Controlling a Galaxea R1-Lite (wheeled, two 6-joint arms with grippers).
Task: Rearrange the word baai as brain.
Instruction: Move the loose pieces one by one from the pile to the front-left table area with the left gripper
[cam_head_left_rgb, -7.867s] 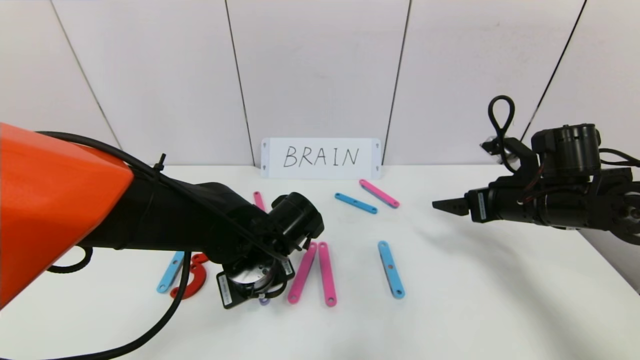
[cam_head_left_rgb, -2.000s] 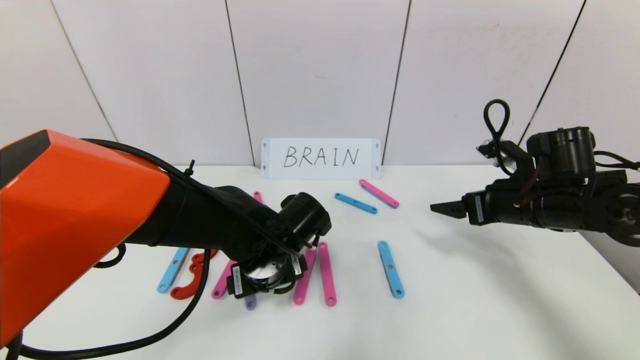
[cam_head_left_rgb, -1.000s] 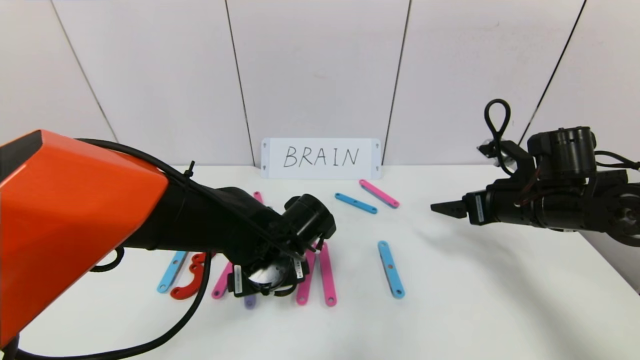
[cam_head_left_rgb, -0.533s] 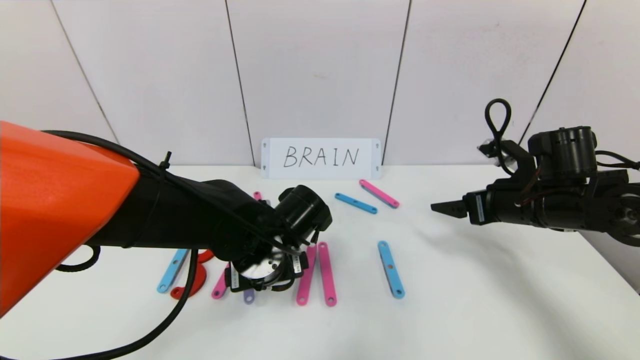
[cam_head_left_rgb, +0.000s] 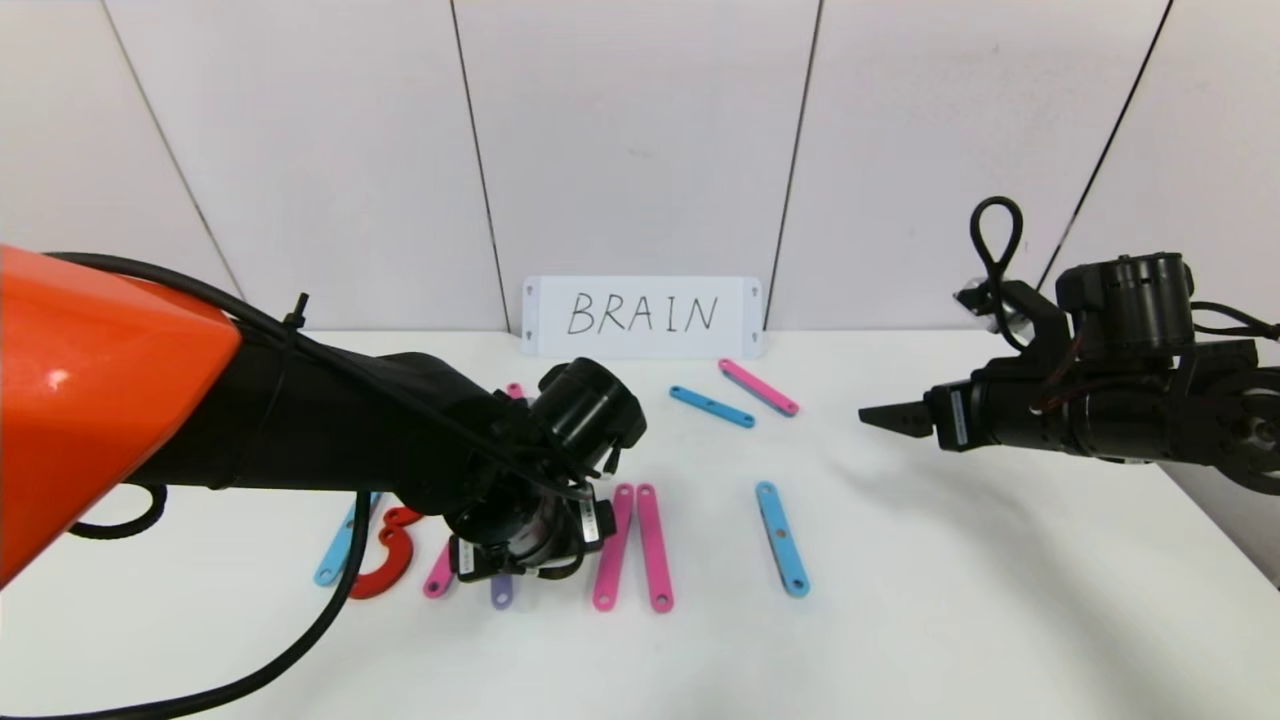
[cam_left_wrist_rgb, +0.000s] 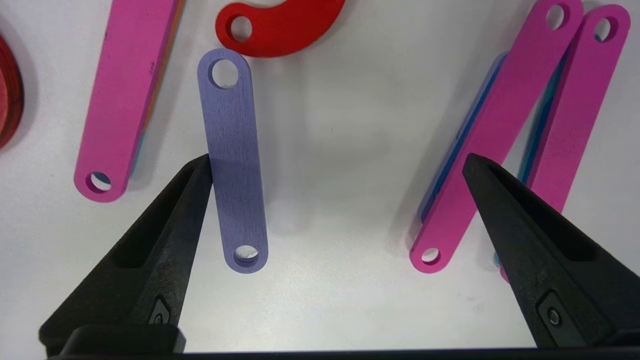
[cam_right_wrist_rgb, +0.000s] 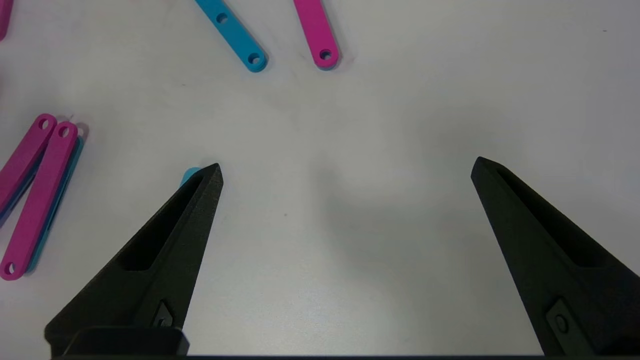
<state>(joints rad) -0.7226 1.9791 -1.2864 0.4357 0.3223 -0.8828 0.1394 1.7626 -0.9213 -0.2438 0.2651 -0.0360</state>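
Observation:
The word's pieces lie flat on the white table. From left to right I see a blue bar, a red curve, a pink bar, a purple bar, two pink bars side by side, and a blue bar. My left gripper hangs open just above the table. The purple bar lies against one fingertip and a pink bar is by the other; bare table lies between. My right gripper is open and empty, held over the table's right side.
A white card with handwritten BRAIN leans on the back wall. A short blue bar and a pink bar lie in front of it. Another pink bar's tip shows behind my left wrist. A second red curve lies beyond the purple bar.
My left wrist has shifted a little, uncovering more of the pink and purple bars. Since the earliest frame a pink bar has appeared beside the red curve. The right arm is still.

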